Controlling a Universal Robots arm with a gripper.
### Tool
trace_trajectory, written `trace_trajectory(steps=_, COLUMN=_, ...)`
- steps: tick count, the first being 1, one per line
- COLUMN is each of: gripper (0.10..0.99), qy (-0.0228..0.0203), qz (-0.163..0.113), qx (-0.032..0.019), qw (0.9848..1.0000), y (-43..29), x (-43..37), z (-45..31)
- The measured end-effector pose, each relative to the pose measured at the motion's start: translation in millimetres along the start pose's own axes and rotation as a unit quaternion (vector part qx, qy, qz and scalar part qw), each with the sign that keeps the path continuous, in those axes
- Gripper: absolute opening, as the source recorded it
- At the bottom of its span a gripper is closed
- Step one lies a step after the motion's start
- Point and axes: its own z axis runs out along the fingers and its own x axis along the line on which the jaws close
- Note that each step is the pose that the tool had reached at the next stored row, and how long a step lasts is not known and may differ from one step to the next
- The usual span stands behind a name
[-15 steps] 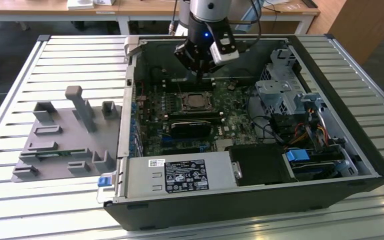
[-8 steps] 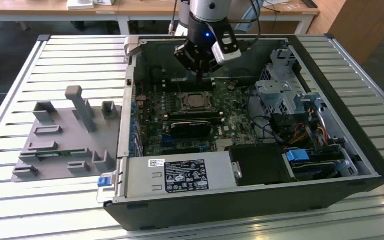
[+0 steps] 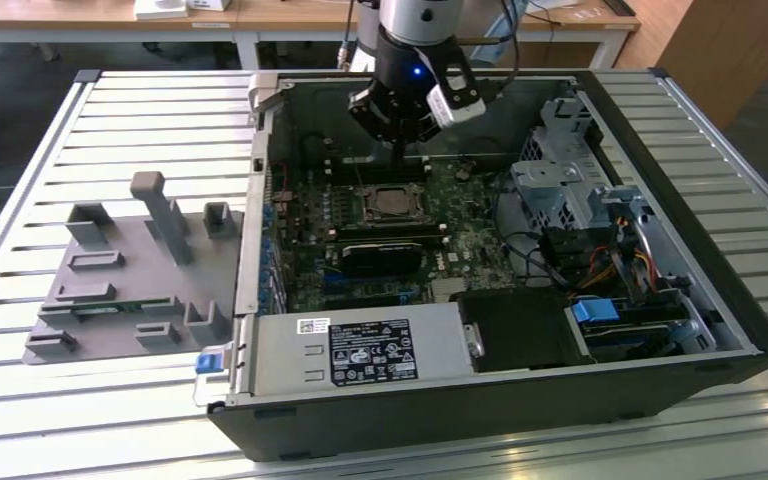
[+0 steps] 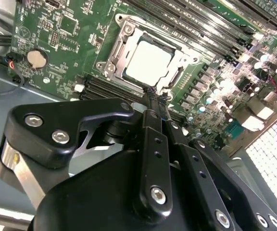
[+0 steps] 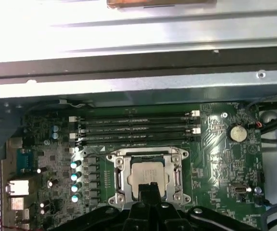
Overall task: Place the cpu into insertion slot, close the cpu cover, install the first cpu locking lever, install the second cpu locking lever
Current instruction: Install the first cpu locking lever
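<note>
The cpu (image 4: 148, 62), a silvery square chip, lies flat in the insertion slot (image 4: 110, 67) on the green board. It shows in both wrist views and in the exterior view (image 3: 391, 203). The cpu cover (image 4: 125, 30), a thin metal frame, lies down around the chip (image 5: 147, 174), its window showing the chip's top. My gripper (image 4: 153, 94) is shut, its black fingertips together and nothing seen between them. It hangs just over the socket's edge (image 5: 150, 188). In the exterior view the gripper (image 3: 404, 160) is inside the open case, just behind the socket.
The computer case (image 3: 704, 330) lies open on a slatted table. A black card (image 3: 381, 255) sits in front of the socket, long memory slots (image 5: 133, 127) behind it, and a coin battery (image 5: 236, 132) beside it. Drive cage and cables (image 3: 571, 200) fill the right. A grey fixture (image 3: 131, 270) lies left.
</note>
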Motion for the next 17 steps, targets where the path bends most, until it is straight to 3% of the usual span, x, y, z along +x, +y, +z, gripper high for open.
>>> trace_trajectory(steps=4, gripper=0.106, qy=-0.0012, qz=-0.003, qx=0.0000, qw=1.0000, y=-0.5, x=6.2, z=0.6)
trace_trajectory(steps=14, gripper=0.106, qy=-0.0024, qz=-0.004, qx=0.0000, qw=1.0000, y=-2.7, x=37.7, z=4.1)
trace_trajectory(steps=17, gripper=0.106, qy=-0.0033, qz=-0.004, qx=-0.0001, qw=1.0000, y=-2.9, x=40.6, z=4.7)
